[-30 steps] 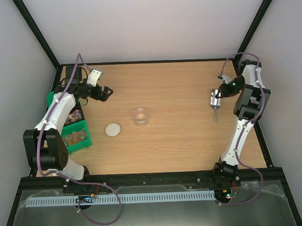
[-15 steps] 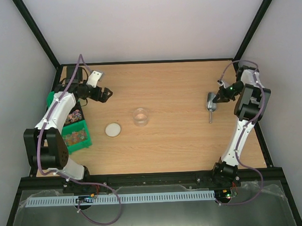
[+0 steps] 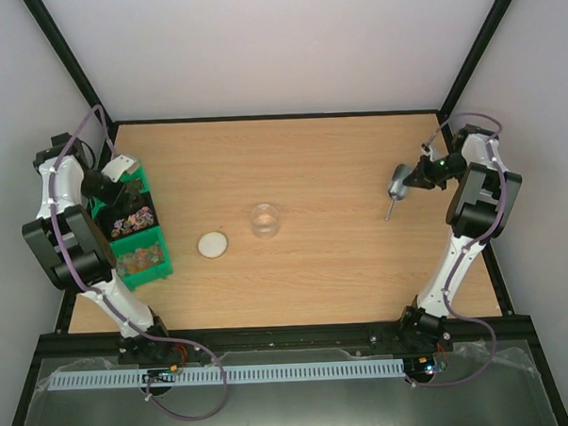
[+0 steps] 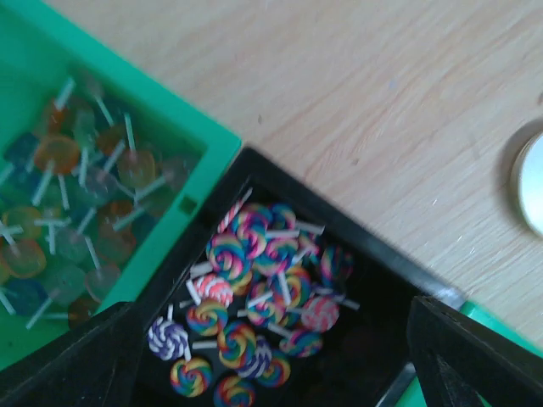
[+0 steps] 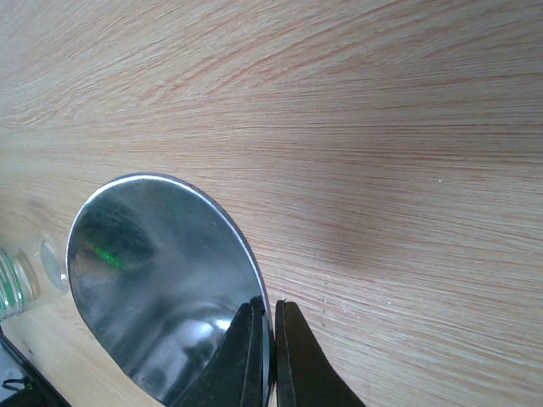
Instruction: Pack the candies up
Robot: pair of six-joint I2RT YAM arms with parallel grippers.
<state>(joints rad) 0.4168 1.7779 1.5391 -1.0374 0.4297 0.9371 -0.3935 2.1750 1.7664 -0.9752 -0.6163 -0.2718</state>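
The candies are small lollipop-shaped sweets in a green bin set (image 3: 164,265) at the table's left edge. In the left wrist view, rainbow-swirl ones (image 4: 254,297) fill a black compartment and translucent orange and blue ones (image 4: 76,195) fill a green one. My left gripper (image 3: 122,180) hangs open above the black compartment (image 4: 271,373), holding nothing. A clear glass jar (image 3: 264,220) stands open mid-table, and its round whitish lid (image 3: 212,243) lies to its left. My right gripper (image 3: 416,176) is shut on the rim of the shiny metal scoop (image 3: 397,182) (image 5: 161,288), above the table at the right.
The bin set takes up the left edge, with the left arm folded over it. Black frame posts and grey walls surround the table. In the right wrist view the jar (image 5: 13,284) shows at the left edge. The lid's edge (image 4: 530,182) shows in the left wrist view.
My left arm has swung from the back-left of the table out to the left, above the bins. My right gripper has shifted the scoop slightly left and turned it.
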